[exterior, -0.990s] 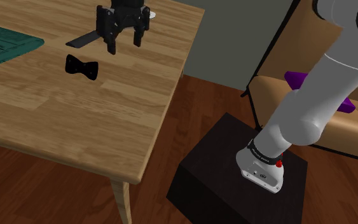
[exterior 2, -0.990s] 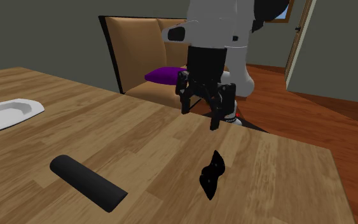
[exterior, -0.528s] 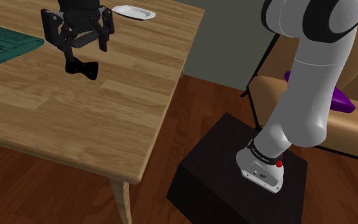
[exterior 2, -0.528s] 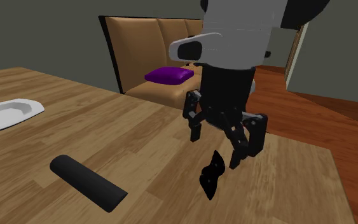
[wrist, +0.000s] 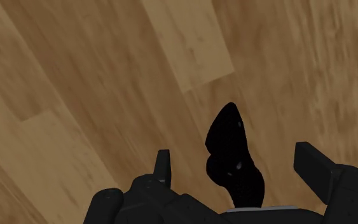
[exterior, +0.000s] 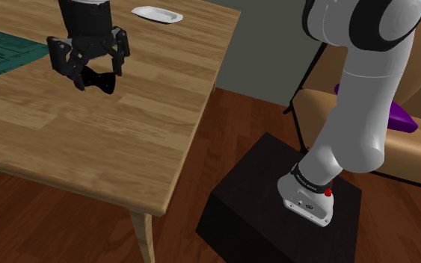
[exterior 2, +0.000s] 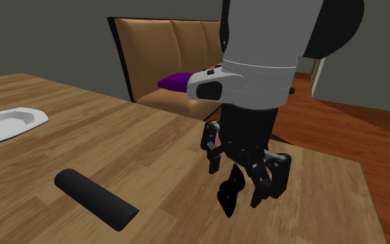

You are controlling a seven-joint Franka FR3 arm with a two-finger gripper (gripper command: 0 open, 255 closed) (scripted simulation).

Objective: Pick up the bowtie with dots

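Claw (exterior: 97, 78) was down low over the tabletop (exterior: 126, 142) with its 2 fingers (wrist: 163, 168) spread wide, 1 on each side of the black bowtie (exterior: 102, 82). Nothing was grabbed: in the wrist view there was bare wood between each finger and the bowtie (wrist: 229, 145), so I'd call it released, just straddling the thing. You could make out a couple of faint pale specks on the bowtie from that close.

The bowtie lay flat on the wood, well in from the near edge of the tabletop as the shoulder view had it, much nearer the green mat (exterior: 7, 48) at the shoulder view's left edge than the tabletop's right edge. A small white dish (exterior: 156, 13) sat up by the far edge, well apart from it.

In the second exterior view the claw (exterior 2: 236, 186) hung right over the bowtie (exterior 2: 229, 195), and a black cylinder (exterior 2: 96, 199) lay on the wood to the left, near but not touching. The dish (exterior 2: 6, 125) was further left. Behind the table stood a tan couch (exterior 2: 158, 38) with 1 purple cushion (exterior 2: 181, 81) on it.

The arm (exterior: 366, 97) rose from its black box stand (exterior: 276, 205) on a reddish wood floor (exterior: 238, 119).
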